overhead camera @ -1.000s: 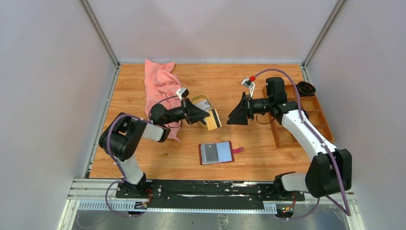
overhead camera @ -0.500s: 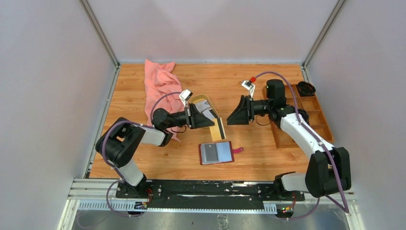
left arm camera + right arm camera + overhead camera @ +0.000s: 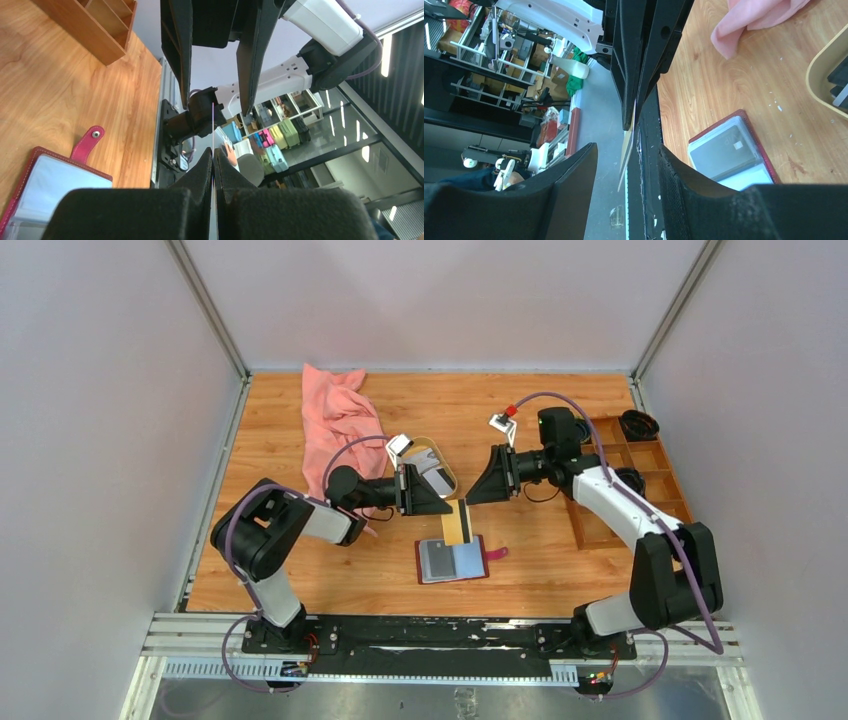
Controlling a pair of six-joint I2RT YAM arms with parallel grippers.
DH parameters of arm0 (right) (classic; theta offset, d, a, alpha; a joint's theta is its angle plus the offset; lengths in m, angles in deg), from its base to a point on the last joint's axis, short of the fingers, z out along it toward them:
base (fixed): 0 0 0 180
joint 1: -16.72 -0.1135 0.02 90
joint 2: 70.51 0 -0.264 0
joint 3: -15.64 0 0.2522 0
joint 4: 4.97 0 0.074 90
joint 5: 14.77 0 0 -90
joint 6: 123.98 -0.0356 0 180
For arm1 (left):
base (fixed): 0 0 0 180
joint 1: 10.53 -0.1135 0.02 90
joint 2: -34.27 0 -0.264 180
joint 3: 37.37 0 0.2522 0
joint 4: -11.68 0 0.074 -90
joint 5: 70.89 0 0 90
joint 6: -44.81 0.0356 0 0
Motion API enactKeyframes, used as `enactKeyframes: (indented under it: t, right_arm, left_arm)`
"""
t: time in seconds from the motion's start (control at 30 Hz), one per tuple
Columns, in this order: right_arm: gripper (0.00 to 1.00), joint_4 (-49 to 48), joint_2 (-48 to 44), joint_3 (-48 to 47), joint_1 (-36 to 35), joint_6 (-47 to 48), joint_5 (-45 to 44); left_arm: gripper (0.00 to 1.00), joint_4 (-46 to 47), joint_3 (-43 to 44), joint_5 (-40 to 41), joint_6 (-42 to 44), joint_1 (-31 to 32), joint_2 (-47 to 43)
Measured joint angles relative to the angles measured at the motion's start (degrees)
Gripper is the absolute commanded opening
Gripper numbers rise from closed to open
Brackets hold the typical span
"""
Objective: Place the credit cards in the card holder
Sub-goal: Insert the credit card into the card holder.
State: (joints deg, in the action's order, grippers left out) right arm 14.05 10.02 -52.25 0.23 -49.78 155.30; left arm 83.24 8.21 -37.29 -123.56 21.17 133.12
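Card [image 3: 457, 524]: clamped flat in my left gripper [image 3: 445, 508], long axis running toward the arm bases, near end over the far edge of the open holder [image 3: 452, 560]. Right gripper [image 3: 470, 498]: spread wide, empty, just beside the card's far end; left arm nearer.

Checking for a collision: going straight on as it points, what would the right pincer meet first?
Probably the card held edge-on in the left pincer, straight ahead; depth is unclear.

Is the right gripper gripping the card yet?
No, the right gripper stands wide open; the left gripper alone pinches the card.
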Motion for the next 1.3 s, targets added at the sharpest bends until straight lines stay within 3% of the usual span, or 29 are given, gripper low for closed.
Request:
enactKeyframes:
  t: [0.13,0.57,0.8,1.0,1.1,1.17,1.3]
  right_arm:
    - [0.43,2.32,0.90,-0.42,-1.29,1.84,-0.15]
    - [0.00,5.11,2.93,-1.57,-2.75,4.57,-0.13]
    - [0.00,5.33,3.82,-1.57,-2.93,5.40,0.55]
    - [0.00,-0.70,-0.57,5.11,-2.95,4.85,0.17]
    - [0.00,-5.84,-5.53,11.52,-2.75,3.30,-2.25]
    - [0.00,-10.12,-8.44,16.02,-2.14,1.46,-4.74]
    - [0.00,-16.28,-8.90,21.09,-0.20,-2.25,-10.99]
  left_arm:
    - [0.00,-0.13,0.20,-0.42,0.24,0.02,0.90]
    - [0.01,-1.01,0.76,-1.77,1.57,0.02,1.22]
    - [0.32,-2.08,0.68,-1.75,2.08,0.02,0.04]
    - [0.43,-6.25,-2.49,-0.26,4.96,-2.25,-8.79]
    - [0.52,-13.44,-4.98,1.86,10.54,-4.44,-16.28]
    - [0.60,-22.95,-5.81,4.96,16.83,-4.94,-23.23]
    - [0.79,-36.87,-8.90,13.79,28.02,-4.94,-39.17]
